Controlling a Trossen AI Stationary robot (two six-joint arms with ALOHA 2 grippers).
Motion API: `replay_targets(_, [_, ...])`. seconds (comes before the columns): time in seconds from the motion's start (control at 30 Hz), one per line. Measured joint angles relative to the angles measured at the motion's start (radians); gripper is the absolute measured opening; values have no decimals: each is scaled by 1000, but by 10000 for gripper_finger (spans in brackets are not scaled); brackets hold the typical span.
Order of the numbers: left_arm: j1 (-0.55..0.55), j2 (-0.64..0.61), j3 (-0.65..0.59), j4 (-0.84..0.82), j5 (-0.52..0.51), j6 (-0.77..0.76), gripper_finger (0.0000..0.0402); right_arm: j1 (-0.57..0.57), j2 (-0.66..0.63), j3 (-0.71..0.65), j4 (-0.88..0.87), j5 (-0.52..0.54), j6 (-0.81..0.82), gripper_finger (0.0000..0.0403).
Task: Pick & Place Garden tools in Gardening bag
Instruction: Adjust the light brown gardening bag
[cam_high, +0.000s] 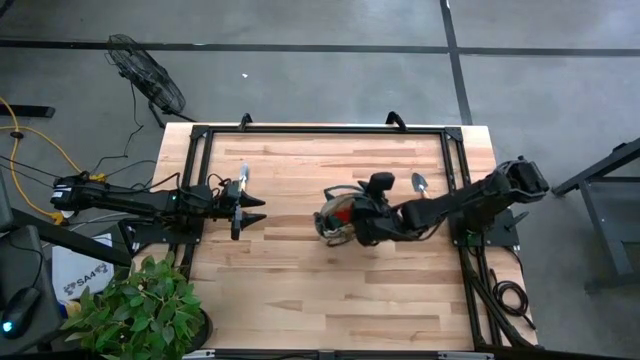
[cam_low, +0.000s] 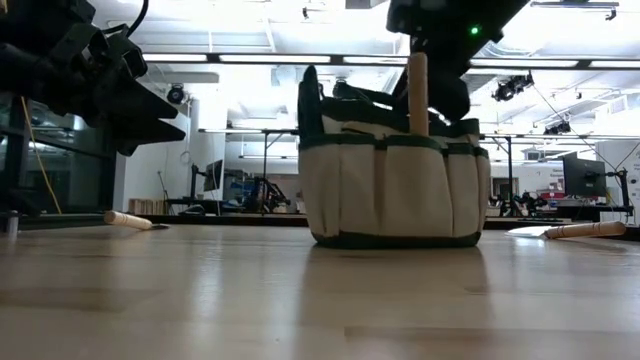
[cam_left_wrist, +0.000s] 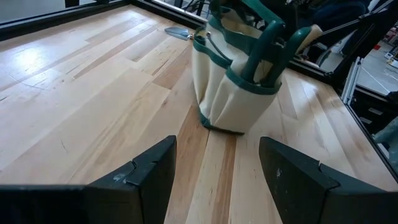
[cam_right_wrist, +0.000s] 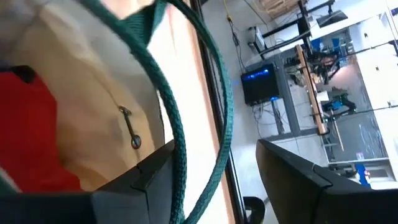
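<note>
Gardening bag (cam_high: 343, 222): stands upright near the middle of the tabletop (cam_high: 320, 290), a little toward its right edge; its green loop handles (cam_left_wrist: 267, 37) stick up.
Inside the bag: something red (cam_right_wrist: 28, 137), likely the glove, lies in the main compartment; a pale wooden handle (cam_low: 418, 92) rises out of the top on the right arm's side. What else is in there I cannot tell.
Right tool (cam_high: 352, 224): directly over the bag's mouth — its wrist view looks down past the green rim (cam_right_wrist: 177, 124) into the lining. Fingers spread, nothing seen clamped between them; whether it touches the wooden handle is not clear.
Left tool (cam_high: 250, 208): hovers near the left edge of the tabletop, well apart from the bag, jaws released and empty, pointing at the bag.
Tools not yet bagged: 1 wooden-handled tool (cam_high: 243, 176) lies near the far-left corner, just beside the left tool; 1 trowel (cam_high: 421, 185) lies near the far-right part of the tabletop, beside the right arm.
Progress: judged past halfway — several items seem to be in the bag, at least 2 remain on the tabletop.
Left to do: pick up each of the 2 strays and drop it in the bag.
</note>
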Motion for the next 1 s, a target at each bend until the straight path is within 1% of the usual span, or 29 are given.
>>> replay_targets(0.3, [0, 0, 0, 0, 0, 5, 226, -91, 0, 0, 125, -12, -126, 204])
replay_targets(0.57, [0, 0, 0, -5, 0, 7, 226, -168, 0, 0, 225, -181, -276, 204])
replay_targets(0.87, [0, 0, 0, -23, 0, 7, 226, -197, 0, 0, 347, -191, -442, 204])
replay_targets(1.0, [0, 0, 0, -23, 0, 7, 226, -199, 0, 0, 367, -212, -470, 204])
